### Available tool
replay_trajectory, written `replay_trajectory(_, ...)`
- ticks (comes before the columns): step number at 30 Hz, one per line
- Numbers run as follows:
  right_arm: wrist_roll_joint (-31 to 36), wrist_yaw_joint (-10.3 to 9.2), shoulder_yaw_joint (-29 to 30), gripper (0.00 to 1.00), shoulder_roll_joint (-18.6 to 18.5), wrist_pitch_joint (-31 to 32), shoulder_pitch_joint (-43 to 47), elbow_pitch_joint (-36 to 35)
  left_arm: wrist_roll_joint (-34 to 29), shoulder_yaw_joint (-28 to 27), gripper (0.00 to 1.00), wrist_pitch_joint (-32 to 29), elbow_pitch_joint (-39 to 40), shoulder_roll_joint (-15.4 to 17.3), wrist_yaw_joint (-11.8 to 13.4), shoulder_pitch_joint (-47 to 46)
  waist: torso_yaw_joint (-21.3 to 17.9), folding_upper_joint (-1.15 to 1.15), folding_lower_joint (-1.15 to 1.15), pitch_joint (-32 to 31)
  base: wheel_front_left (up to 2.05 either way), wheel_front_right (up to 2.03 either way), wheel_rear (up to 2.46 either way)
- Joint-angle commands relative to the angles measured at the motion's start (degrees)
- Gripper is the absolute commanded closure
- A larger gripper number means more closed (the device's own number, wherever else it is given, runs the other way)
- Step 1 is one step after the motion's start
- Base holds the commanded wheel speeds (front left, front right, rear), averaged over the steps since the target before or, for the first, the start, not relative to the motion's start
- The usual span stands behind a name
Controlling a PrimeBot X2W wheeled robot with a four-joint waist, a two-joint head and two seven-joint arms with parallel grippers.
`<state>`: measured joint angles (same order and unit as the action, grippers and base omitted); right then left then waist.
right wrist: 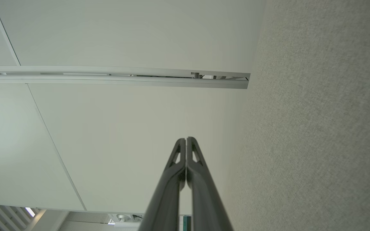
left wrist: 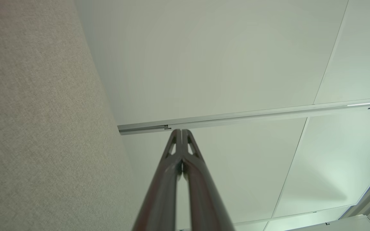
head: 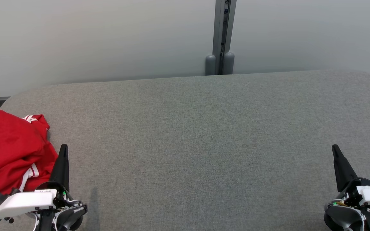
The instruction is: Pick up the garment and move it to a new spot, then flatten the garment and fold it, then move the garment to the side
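- The red garment [head: 8, 150], trimmed with white stripes, lies crumpled on the left end of the grey table [head: 188, 134].
- The left gripper [head: 63, 147] sits just beside the garment's right side, with its fingers pressed together and nothing between them.
- The right gripper [head: 335, 148] is well apart from the garment, far to its right, and its fingers are likewise together and empty.
- Behind the garment, past the table, stands a pale wall [head: 108, 38] with a grey metal post [head: 223, 35].
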<state>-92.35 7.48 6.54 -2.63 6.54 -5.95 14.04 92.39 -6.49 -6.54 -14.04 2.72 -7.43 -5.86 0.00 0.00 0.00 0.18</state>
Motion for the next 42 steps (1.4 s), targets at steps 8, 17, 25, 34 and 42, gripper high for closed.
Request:
replay_trajectory(8, -0.15, 0.02, 0.06, 1.0, -0.48, 0.17, -0.49, -0.2, 0.07, -0.21, 1.0, -0.16, 0.17, 0.31, -0.21, -0.74, 0.0, 0.0, 0.0, 0.0, 0.0, 0.0, 0.0)
replay_trajectory(17, -0.15, 0.02, 0.06, 1.0, -0.48, 0.17, -0.49, -0.2, 0.07, -0.21, 1.0, -0.16, 0.17, 0.31, -0.21, -0.74, 0.0, 0.0, 0.0, 0.0, 0.0, 0.0, 0.0)
replay_trajectory(25, 0.0, 0.0, 0.0, 0.0, 0.01, 0.0, 0.0, 0.02, 0.0, 0.0, 0.0, 0.0, -0.03, 0.0, 0.0, 0.0, 0.0, 0.0, 0.0, 0.0, 0.0, 0.0, 0.0)
replay_trajectory(34, 1.03, -0.07, -1.28, 0.0, 0.65, -1.18, 1.89, 1.34, -1.21, 0.5, 0.0, 1.47, -2.04, -0.74, 0.02, 2.36, 0.0, 0.0, 0.0, 0.09, 0.0, 0.0, 0.0)
replay_trajectory(42, 5.82, -0.06, -3.53, 0.0, -0.44, -3.71, 1.32, 1.17, -7.43, 0.51, 0.0, 3.72, -1.71, -0.61, 0.01, 2.41, 0.0, 0.0, 0.0, 0.2, 0.0, 0.0, 0.0)
